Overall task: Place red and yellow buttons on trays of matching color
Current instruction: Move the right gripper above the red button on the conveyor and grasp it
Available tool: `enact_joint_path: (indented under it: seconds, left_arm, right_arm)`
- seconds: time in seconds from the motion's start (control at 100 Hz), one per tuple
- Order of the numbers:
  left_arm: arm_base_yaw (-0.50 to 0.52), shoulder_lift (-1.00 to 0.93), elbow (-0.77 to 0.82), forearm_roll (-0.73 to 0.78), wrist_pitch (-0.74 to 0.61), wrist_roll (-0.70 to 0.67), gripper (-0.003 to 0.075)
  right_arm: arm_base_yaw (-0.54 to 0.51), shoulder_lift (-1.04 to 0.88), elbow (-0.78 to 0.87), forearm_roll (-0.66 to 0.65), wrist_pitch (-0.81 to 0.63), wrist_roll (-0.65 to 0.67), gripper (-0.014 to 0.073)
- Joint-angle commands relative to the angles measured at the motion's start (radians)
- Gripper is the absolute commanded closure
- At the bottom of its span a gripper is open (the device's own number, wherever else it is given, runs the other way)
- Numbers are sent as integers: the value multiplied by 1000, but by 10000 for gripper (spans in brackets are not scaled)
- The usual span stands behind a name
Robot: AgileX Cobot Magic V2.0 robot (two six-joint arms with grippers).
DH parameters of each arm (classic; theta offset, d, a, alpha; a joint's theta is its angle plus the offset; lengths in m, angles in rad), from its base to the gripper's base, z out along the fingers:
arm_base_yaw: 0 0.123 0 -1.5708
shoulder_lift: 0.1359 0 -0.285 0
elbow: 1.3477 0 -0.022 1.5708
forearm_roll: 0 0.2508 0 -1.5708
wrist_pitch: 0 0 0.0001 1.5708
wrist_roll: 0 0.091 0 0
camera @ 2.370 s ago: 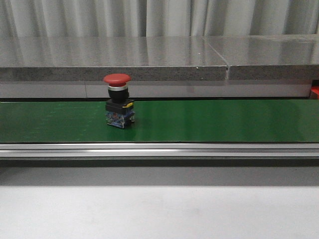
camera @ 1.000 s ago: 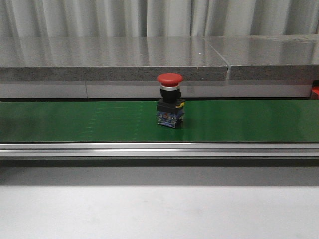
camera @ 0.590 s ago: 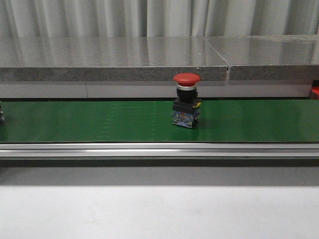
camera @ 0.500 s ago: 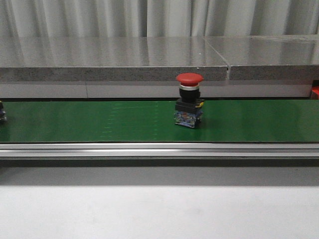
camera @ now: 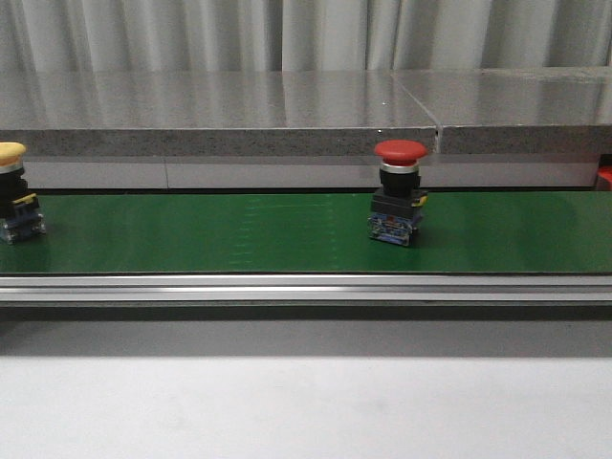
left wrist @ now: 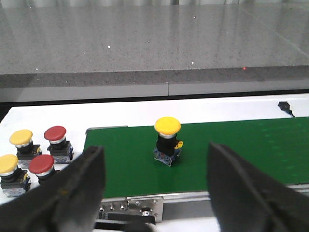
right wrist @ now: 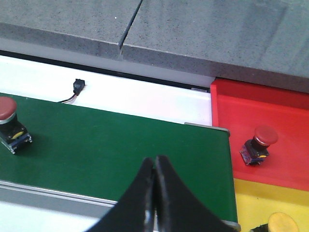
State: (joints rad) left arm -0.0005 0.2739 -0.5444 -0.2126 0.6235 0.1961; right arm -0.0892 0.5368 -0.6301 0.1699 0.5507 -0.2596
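A: What does the room look like?

B: In the front view a green conveyor belt [camera: 239, 234] runs across the middle of the frame, an aluminium rail [camera: 306, 288] under it, a pale table [camera: 306, 406] along the bottom, a grey speckled stone ledge [camera: 220, 120] behind and pleated grey curtains [camera: 287, 33] at the top.

A: And the buttons?

B: A red button [camera: 398, 206] stands upright on the belt right of centre. A yellow button [camera: 16, 206] stands at the far left edge. Lower left of the left wrist view, four spare buttons [left wrist: 34, 154], two yellow and two red, cluster on white beside the belt's end.

A: The trays?

B: Right side of the right wrist view: a red tray [right wrist: 270, 111] already holding one red button [right wrist: 259, 145], a yellow tray [right wrist: 260, 203] below it with a yellow cap [right wrist: 282, 223] at the frame's bottom edge.

A: The grippers?

B: The left gripper [left wrist: 154, 186] gapes wide, holding nothing. The right gripper [right wrist: 154, 186] has its fingers pressed together, empty
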Motion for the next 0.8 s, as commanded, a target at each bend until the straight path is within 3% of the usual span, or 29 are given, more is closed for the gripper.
enact_joint_path:
  seconds: [0.0,0.14,0.5,0.6,0.79]
  left_arm:
    - [-5,-3,-10,-18,-53,-2,498]
    - [-5,-3,2,-18,-55,-2,741]
    - [-5,-3,2,-18,-55,-2,739]
    - [-5,-3,2,-18,-55,-2,739]
    - [-5,-3,2,-18,-55,-2,739]
  right_arm:
    - [2,2,-23,2,-82,-12,662]
    - [2,2,-23,2,-85,-12,662]
    - [2,2,-23,4,-67,-12,627]
    - [2,2,-23,13,-35,-12,472]
    - [2,2,-23,36,-8,-12,-80]
